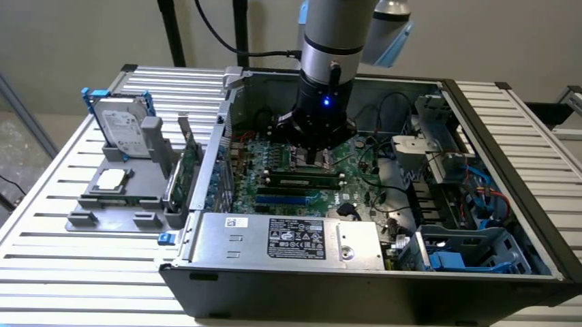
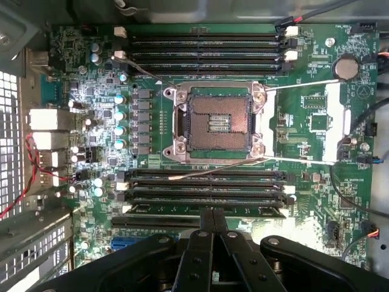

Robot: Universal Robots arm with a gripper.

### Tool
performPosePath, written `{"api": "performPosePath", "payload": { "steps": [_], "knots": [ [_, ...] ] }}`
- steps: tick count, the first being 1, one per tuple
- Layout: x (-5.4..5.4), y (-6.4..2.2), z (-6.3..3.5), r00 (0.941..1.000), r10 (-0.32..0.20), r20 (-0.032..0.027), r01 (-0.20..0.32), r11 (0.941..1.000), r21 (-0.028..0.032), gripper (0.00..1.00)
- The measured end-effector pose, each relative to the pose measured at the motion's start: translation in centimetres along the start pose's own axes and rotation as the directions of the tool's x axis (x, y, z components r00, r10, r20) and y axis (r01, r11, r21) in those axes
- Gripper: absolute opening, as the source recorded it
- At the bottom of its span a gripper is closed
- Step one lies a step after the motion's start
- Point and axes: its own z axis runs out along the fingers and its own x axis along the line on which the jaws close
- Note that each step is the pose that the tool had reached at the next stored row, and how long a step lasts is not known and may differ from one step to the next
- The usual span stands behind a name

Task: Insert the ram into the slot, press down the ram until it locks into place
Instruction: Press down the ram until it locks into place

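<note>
The ram (image 1: 304, 182) is already sitting in the slot (image 1: 339, 182) on the motherboard (image 1: 272, 153), its long axis running across from the exterior view's left to right, parallel with the other black sockets and the blue socket (image 1: 289, 201) just beside it toward the camera. It looks like a thin green stick with a row of dark chips, standing on edge. In the wrist view the same stick (image 2: 203, 210) lies in the socket (image 2: 118, 210) of that bank closest to the gripper (image 2: 212, 213), whose fingers (image 2: 206, 220) are pinched together with no gap, tips right at the ram's top edge around mid-length. In the exterior view the gripper (image 1: 315, 161) hangs straight down inside the open case (image 1: 364, 286). Room is tight: the CPU socket (image 2: 217, 123) sits beyond the memory bank, the power supply (image 1: 282, 238) walls off the near side, and cables (image 1: 396, 204) crowd the exterior view's right
</note>
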Motion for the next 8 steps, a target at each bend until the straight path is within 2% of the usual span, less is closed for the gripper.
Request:
{"api": "performPosePath", "payload": {
  "steps": [8],
  "knots": [
    [0.0,-1.16,-0.04,0.9996,0.028,0.0004,-0.028,0.9996,-0.0016,0.11]
  ]
}}
